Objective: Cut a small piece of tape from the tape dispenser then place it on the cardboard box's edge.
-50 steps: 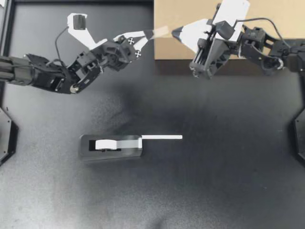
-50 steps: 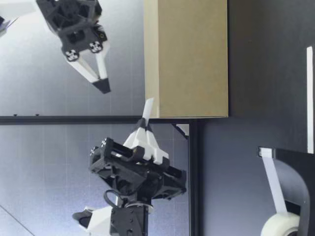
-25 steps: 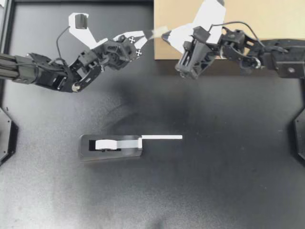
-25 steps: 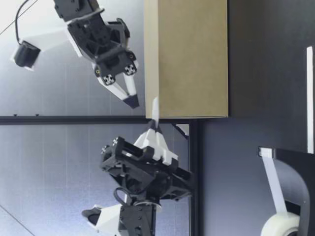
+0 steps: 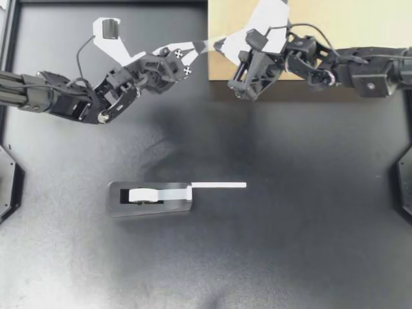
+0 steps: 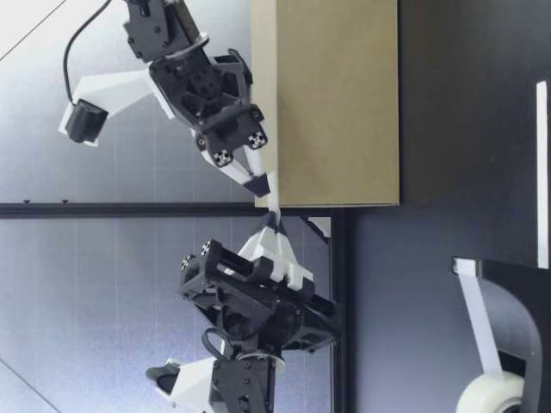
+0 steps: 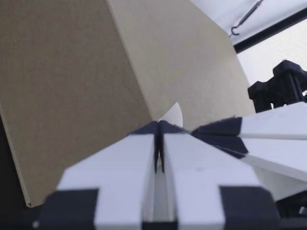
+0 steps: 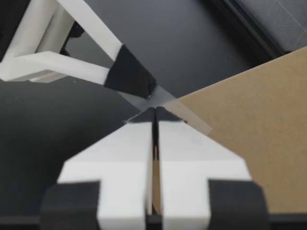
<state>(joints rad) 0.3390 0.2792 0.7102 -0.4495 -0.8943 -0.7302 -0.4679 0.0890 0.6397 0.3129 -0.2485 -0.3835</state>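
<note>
— Closing in over the last second, the right gripper [image 5: 222, 44] slides across the cardboard box [image 5: 367, 16] toward its corner, and its tip now meets the left gripper [image 5: 203, 46] there. What does that buy us?

— The placing step, I judge. The cut is done, and the tape piece [image 8: 186, 114] hangs in the air at the box's corner with the 2 tips at either end of it. The left gripper has barely shifted.

— Who holds it?

— The left fingers [image 7: 120, 167] are clamped flat on 1 end, with a pale curl of tape poking out beyond them toward the box's edge. The right fingers [image 8: 192, 158] are pressed together too, tips right at the strip. Whether they nip it or only nudge it, I cannot tell.

— Is it stuck yet?

— I cannot tell. It lies just at the corner's crease.

— Materials?

— The piece is a thin, glossy, see-through film, limp enough to curl. The box is matte tan board with crisp folded edges. The fingers are smooth white wedges capped in dark pads. The tape dispenser [image 5: 151, 197] is a black block with a white roll. It sits well apart on the smooth black table [image 5: 302, 251], 1 straight white strip lying beside it, unchanged.
</note>
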